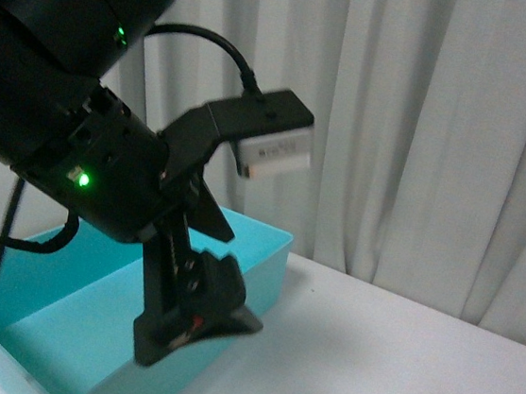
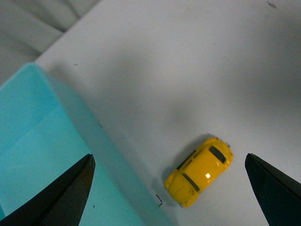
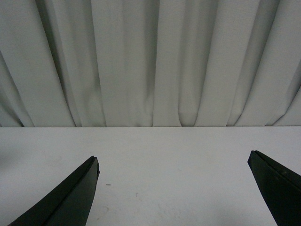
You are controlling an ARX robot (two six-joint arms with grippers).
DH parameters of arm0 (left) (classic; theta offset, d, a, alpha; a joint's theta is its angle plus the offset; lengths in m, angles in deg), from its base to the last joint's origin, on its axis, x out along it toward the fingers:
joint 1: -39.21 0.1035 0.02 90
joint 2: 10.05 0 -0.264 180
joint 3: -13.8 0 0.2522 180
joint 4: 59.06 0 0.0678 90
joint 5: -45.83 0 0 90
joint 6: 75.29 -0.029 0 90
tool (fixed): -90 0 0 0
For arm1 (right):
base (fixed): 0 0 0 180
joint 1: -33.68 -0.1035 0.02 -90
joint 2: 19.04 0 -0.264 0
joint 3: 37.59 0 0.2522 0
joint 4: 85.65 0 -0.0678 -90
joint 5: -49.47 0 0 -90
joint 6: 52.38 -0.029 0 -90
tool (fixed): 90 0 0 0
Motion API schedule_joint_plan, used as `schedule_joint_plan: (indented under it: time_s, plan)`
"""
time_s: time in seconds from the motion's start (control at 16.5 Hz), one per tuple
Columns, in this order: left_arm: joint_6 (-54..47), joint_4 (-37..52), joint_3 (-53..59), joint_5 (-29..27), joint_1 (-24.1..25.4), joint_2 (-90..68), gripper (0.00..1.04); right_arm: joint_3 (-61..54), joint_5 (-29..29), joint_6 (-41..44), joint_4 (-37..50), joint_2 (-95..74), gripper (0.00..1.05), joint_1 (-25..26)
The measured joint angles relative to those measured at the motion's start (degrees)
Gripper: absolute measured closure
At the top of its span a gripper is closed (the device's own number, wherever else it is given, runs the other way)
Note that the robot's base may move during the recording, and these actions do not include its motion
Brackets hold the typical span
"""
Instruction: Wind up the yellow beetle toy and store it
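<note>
The yellow beetle toy [image 2: 199, 171] rests on the white table beside the outer wall of a turquoise bin [image 2: 42, 155], seen from above in the left wrist view. My left gripper [image 2: 169, 162] hangs open over it, one dark finger above the bin and the other past the car, neither touching it. In the front view the left arm and its gripper [image 1: 194, 318] reach down at the bin's [image 1: 267, 245] near corner; only a sliver of yellow shows at the lower edge. My right gripper [image 3: 173, 162] is open over bare table, holding nothing.
A white pleated curtain [image 3: 150, 61] closes off the far side of the table [image 1: 396, 364]. The turquoise bin takes up the left part of the table. A camera block [image 1: 273, 146] and cable sit on the left arm.
</note>
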Motion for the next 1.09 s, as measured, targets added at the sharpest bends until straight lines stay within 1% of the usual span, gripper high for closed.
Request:
schedule_joint_plan:
  time_s: [0.12, 0.3, 0.42, 0.49, 0.55, 0.61, 0.67, 0.73, 0.85, 1.09]
  plan:
    - [-9.27, -7.26, -1.05, -1.86, -2.95, -2.40, 0.07, 0.00, 0.00, 0.00, 0.00, 0.02, 0.07, 0.00]
    - [-18.64, -11.41, -1.31, -6.03, -6.64, -5.70, 0.07, 0.00, 0.00, -0.02, 0.00, 0.02, 0.07, 0.00]
    - [-22.21, -10.82, -1.33, -6.73, -9.05, -8.00, 0.07, 0.00, 0.00, -0.02, 0.00, 0.02, 0.07, 0.00]
    - [-23.54, -9.79, -1.31, -7.98, -9.99, -9.25, 0.07, 0.00, 0.00, 0.00, -0.02, 0.02, 0.07, 0.00]
    - [-23.87, -8.85, -1.31, -9.31, -10.82, -10.71, 0.07, 0.00, 0.00, 0.00, 0.00, 0.02, 0.07, 0.00]
    - [-24.28, -9.09, -1.16, -9.31, -11.58, -12.02, 0.07, 0.00, 0.02, 0.00, 0.00, 0.02, 0.07, 0.00]
    - [-27.32, -5.66, 0.55, -10.99, -13.40, -15.91, 0.07, 0.00, 0.00, -0.02, 0.00, 0.02, 0.07, 0.00]
    - [-32.61, -0.79, 0.72, -14.08, -13.62, -20.50, 0.07, 0.00, 0.00, 0.00, -0.02, 0.00, 0.07, 0.00]
    - [-34.01, -0.26, 0.46, -14.34, -13.62, -23.65, 0.07, 0.00, 0.00, 0.00, -0.02, 0.00, 0.07, 0.00]
    - [-35.87, 1.86, -1.33, -17.22, -13.18, -27.82, 0.07, 0.00, 0.00, -0.02, -0.02, 0.02, 0.07, 0.00]
